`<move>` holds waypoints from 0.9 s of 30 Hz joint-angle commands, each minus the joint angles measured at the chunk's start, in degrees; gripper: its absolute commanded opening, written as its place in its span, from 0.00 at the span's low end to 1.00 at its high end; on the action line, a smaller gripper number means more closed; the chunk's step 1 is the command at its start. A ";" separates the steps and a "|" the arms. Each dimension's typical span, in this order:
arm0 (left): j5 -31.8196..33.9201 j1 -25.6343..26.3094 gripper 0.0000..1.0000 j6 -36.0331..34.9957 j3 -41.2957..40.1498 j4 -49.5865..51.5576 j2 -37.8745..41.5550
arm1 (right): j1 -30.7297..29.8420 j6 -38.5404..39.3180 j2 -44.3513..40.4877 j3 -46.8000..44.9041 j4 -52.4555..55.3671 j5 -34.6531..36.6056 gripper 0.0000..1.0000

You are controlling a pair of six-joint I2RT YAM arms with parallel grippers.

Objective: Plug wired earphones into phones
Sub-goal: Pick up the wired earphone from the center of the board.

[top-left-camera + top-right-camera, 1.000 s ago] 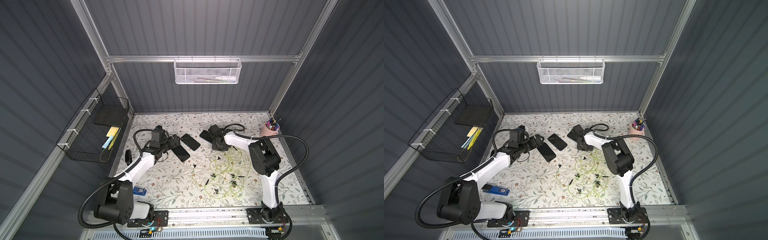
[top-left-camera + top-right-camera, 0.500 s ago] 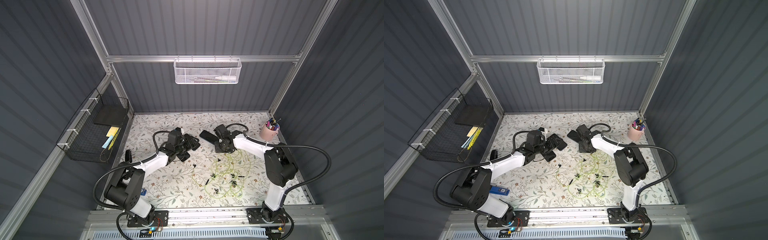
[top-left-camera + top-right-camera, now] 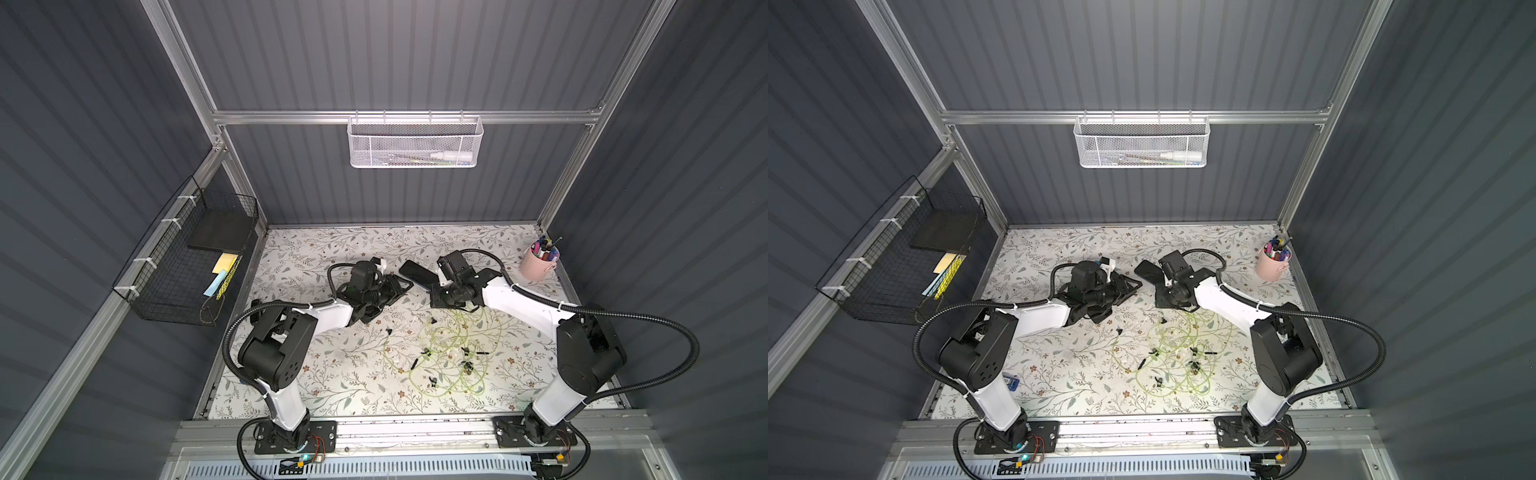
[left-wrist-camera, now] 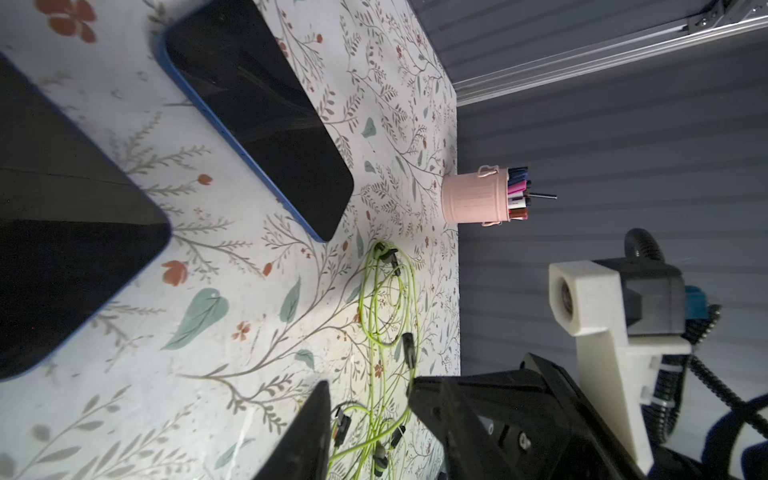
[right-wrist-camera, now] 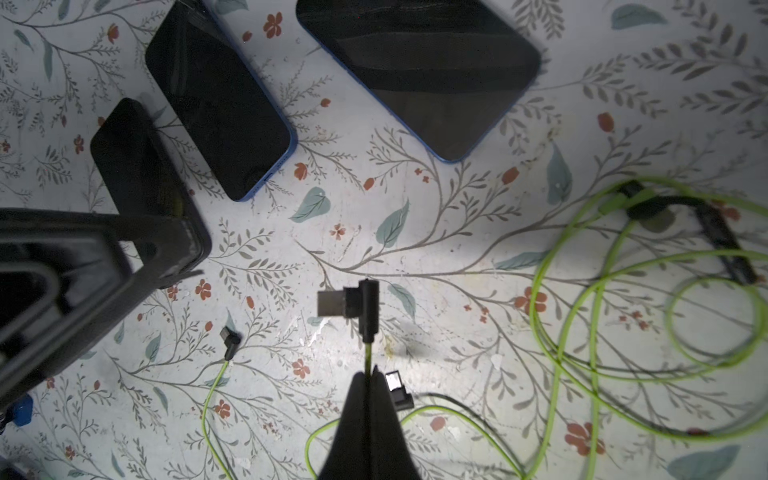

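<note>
Three phones lie side by side: a black phone, a blue-edged phone and a wider one. In both top views no phone shows whole. My left gripper lies on its side over the black phone's near end. Its two visible fingers have a gap between them with nothing in it, so it is open. My right gripper is shut on a green earphone cable, and that cable's black plug sticks out past the tips. The other wired earphones lie tangled on the mat.
A pink cup of pens stands at the back right corner. On the back wall hangs a white mesh basket, on the left wall a black wire basket. A small blue item lies by the left arm's base.
My left arm has swung right over the phones and its jaws have narrowed. My right gripper has lifted and stays shut on the cable.
</note>
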State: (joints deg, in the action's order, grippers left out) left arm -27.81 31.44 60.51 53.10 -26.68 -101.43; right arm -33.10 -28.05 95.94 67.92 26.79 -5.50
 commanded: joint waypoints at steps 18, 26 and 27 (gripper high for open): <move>-4.45 2.04 0.27 -2.80 4.91 4.33 -3.97 | -2.14 -0.40 1.62 1.17 -3.53 -4.61 0.00; -4.36 2.05 0.16 -2.61 4.86 4.69 -4.14 | -2.21 -0.54 1.88 1.25 -3.26 -3.79 0.00; -4.48 2.04 0.14 -2.55 4.91 4.66 -4.26 | -2.22 -0.57 1.93 1.21 -3.27 -3.73 0.00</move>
State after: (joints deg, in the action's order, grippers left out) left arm -31.59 33.26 58.52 56.75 -22.70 -104.73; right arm -34.94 -28.27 97.10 67.94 23.24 -9.65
